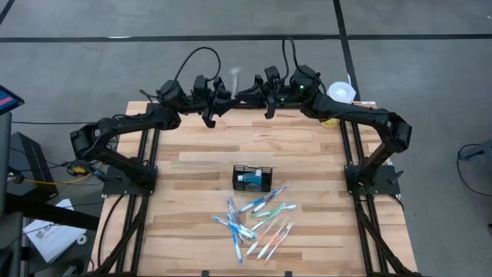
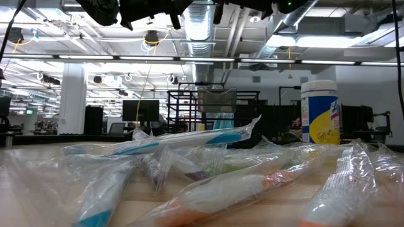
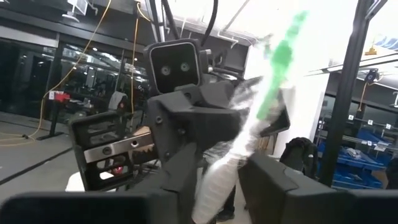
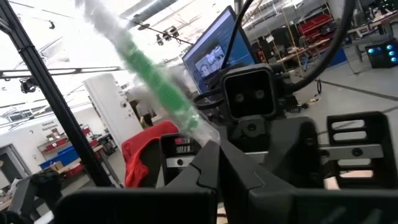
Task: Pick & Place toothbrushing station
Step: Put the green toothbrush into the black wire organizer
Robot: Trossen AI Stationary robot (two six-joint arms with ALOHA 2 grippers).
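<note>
Tabletop (image 1: 192,177) of pale wood planks carries the small black wire-mesh toothbrushing station (image 1: 252,178) at its middle, well apart from both arms, which meet high over the far edge. A loose heap of plastic-wrapped toothbrushes (image 1: 257,223) lies just on the near side of the caddy. Between the two claws stands one green-handled toothbrush in clear wrap (image 3: 273,87), its long axis roughly upright. The right claw (image 4: 214,158) is pressed together, pinching the wrapper's lower end. The left claw (image 3: 221,177), fingers partly spread on either side of the same wrapper, appears set to take it. Judging by the overhead view, the caddy lies about equally far from each arm.
</note>
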